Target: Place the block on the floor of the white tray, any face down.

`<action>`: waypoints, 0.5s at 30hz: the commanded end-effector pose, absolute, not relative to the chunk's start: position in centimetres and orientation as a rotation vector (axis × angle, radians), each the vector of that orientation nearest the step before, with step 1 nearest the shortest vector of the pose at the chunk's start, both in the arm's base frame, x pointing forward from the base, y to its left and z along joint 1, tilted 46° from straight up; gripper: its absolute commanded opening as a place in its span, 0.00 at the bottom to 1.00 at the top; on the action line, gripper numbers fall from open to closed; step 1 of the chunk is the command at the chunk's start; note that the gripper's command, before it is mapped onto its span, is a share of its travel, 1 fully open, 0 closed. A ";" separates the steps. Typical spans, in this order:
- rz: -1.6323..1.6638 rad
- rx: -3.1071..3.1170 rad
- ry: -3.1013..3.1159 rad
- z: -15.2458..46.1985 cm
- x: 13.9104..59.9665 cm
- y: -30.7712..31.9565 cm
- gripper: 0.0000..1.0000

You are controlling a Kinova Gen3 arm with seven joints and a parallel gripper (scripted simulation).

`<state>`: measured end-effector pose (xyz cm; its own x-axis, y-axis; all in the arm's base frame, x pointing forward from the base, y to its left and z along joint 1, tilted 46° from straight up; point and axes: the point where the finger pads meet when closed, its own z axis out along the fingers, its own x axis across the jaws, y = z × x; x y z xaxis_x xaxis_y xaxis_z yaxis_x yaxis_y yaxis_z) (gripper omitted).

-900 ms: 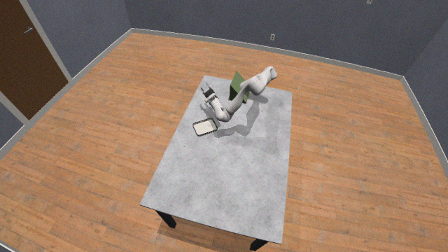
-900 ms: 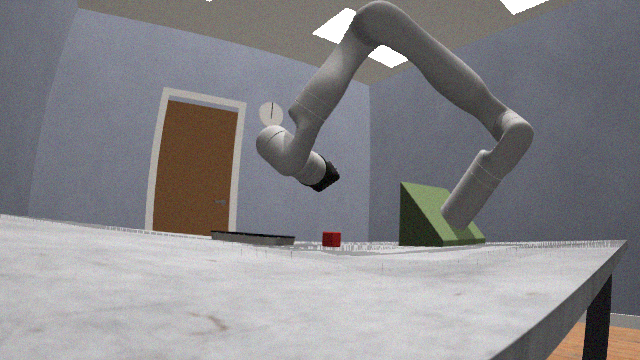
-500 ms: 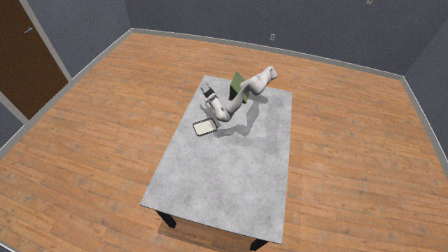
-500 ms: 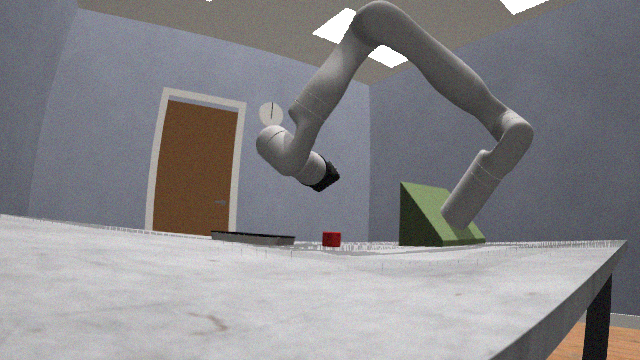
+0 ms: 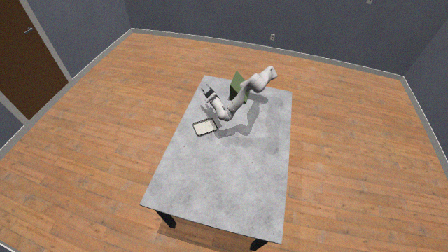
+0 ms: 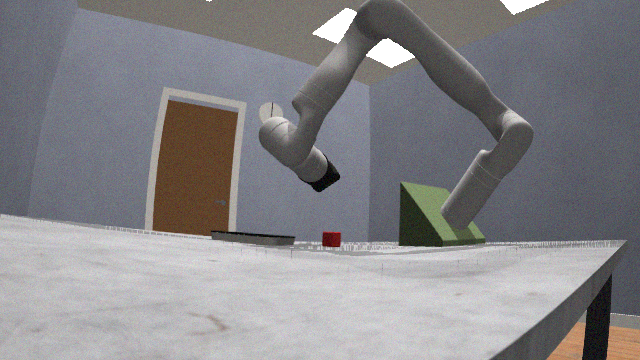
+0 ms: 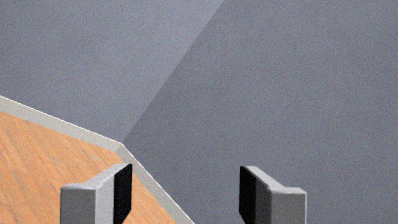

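A small red block (image 6: 331,239) sits on the grey table, between the white tray (image 6: 252,237) and the green wedge (image 6: 432,215). In the overhead view the tray (image 5: 204,127) lies near the table's left edge, and the block is hidden there. My gripper (image 5: 206,89) hangs well above the table, past the tray toward the far left corner, and points out at the room. In the wrist view the two fingers stand wide apart with nothing between them; only wall and wooden floor show beyond. In the low side view only the gripper's dark wrist end (image 6: 325,177) shows.
The green wedge (image 5: 238,85) stands at the table's far edge, at the arm's base. The arm arches high over the block and tray. The table's left edge is close to the tray.
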<state>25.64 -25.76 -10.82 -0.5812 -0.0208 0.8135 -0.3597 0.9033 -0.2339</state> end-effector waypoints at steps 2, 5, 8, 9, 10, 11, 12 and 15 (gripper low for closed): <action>0.354 0.284 -2.254 -10.5 26.3 -24.2 1.00; 0.205 0.298 -2.361 -10.2 26.7 -22.4 1.00; 0.149 0.304 -2.401 -10.1 27.0 -21.7 1.00; 0.090 0.309 -2.439 -10.0 27.3 -21.0 1.00; 0.030 0.315 -2.477 -9.9 27.5 -20.2 1.00; -0.031 0.321 -2.516 -9.7 27.8 -19.5 1.00; -0.095 0.326 -2.551 -9.6 28.0 -18.8 1.00; -0.279 0.340 -2.648 -9.2 28.8 -16.6 1.00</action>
